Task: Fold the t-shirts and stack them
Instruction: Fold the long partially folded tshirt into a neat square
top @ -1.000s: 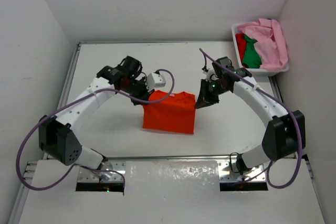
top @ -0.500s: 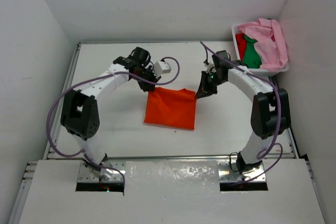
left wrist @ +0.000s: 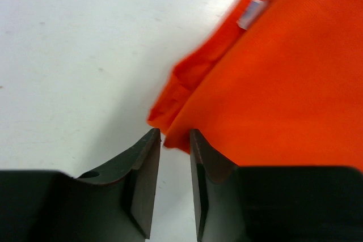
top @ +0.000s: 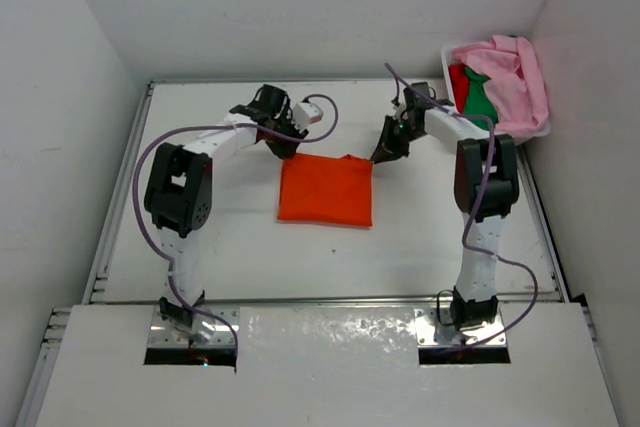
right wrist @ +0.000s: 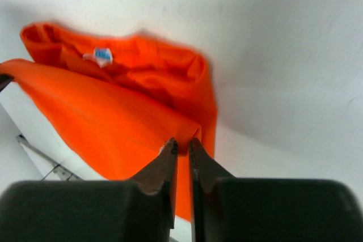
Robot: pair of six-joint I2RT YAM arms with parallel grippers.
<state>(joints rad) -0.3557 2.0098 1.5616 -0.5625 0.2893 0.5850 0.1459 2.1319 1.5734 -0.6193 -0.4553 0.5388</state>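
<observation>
The orange t-shirt [top: 325, 192] lies folded as a flat rectangle on the table's middle. My left gripper [top: 283, 152] is at its far left corner. In the left wrist view the gripper [left wrist: 174, 134] has its jaws a little apart, with the corner of the orange shirt [left wrist: 272, 83] just at the tips. My right gripper [top: 380, 157] is at the far right corner. In the right wrist view the gripper [right wrist: 182, 141] is shut on a fold of the orange shirt [right wrist: 113, 117]. The pink shirt [top: 515, 77], green shirt [top: 480, 102] and red shirt [top: 458, 82] lie bunched in the basket.
The white mesh basket [top: 545, 129] stands at the table's far right corner, close behind my right arm. White walls close in the table on the left, back and right. Both arms stretch far out over the table.
Both grippers have carried the shirt's far edge away from the bases. The shirt has dropped from hanging to lying flat. The left jaws now stand apart.
</observation>
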